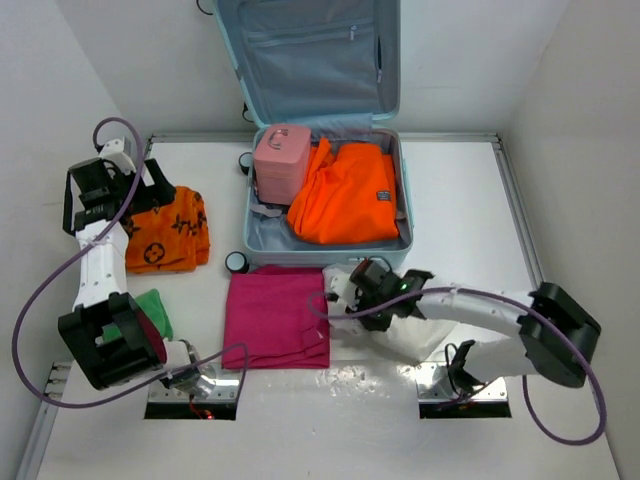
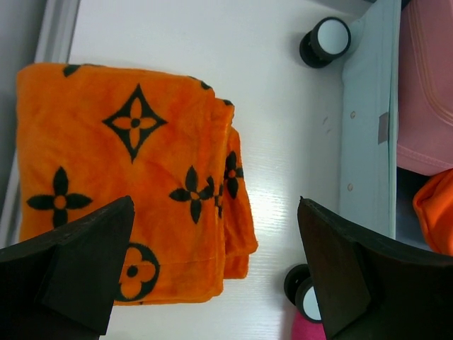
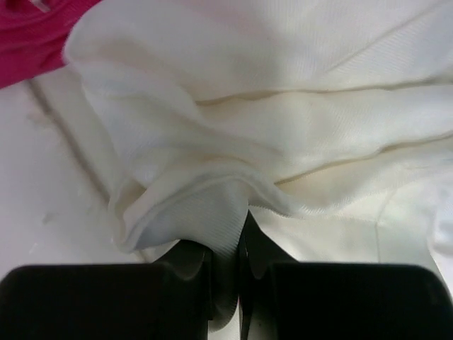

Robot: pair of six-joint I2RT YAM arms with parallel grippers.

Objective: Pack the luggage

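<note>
From above you see the luggage (image 1: 305,70) lying open at the far middle of the table (image 1: 455,200), its lid propped up against the back wall. The base holds a pink case (image 1: 282,160) at the left and an orange garment (image 1: 345,195) filling the rest.

Your left gripper (image 1: 148,183) hangs over the orange towel (image 1: 165,235), which lies left of the luggage. The top view does not show how its fingers stand. The left wrist view does: the gripper (image 2: 216,202) is spread wide and holds nothing, with the patterned towel (image 2: 127,163) folded flat below it. That view also shows the luggage wall (image 2: 368,127) close up, two wheels (image 2: 327,41) on its side, and slivers of the pink case (image 2: 425,85) and the garment (image 2: 435,216).

Your right gripper (image 1: 347,283) sits just in front of the luggage's near edge, on a white cloth (image 1: 425,335) that is hard to pick out against the table from above. The right wrist view settles it: the gripper (image 3: 237,241) is pinched tight on a gathered fold of the white cloth (image 3: 283,106), and the fabric bunches up from the fingers.

A magenta cloth (image 1: 275,315) lies flat beside the white one, touching it; only its corner (image 3: 28,35) shows in the right wrist view. A green cloth (image 1: 155,310), seen from above only, lies by the left arm's base.
</note>
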